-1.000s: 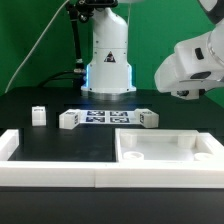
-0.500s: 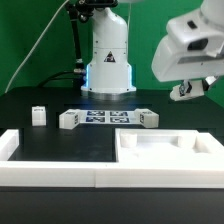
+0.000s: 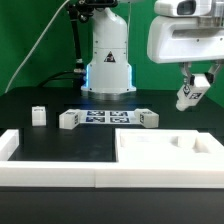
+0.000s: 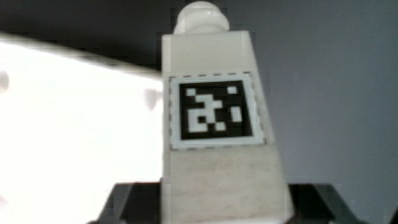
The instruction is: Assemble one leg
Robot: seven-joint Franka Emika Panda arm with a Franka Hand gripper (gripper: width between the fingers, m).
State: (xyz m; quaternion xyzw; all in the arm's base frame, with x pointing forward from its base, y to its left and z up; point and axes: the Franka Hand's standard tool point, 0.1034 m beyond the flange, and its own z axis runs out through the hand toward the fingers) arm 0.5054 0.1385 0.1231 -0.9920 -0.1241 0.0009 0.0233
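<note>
Bearing a black-and-white square tag [image 4: 214,110], short white leg [image 4: 217,178], tip rounded.

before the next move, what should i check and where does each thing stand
1. Grip on the leg by the gripper: ok, the wrist view shows it between the fingers.
2. The leg clear of the table: ok, it hangs in the air.
3. The tag readable: ok, it faces the wrist camera.
4. The leg upright: not ok, tilted in the exterior view.
5. The panel ready to receive it: cannot tell.
6. The other legs out of the way: ok, beside the marker board.
</note>
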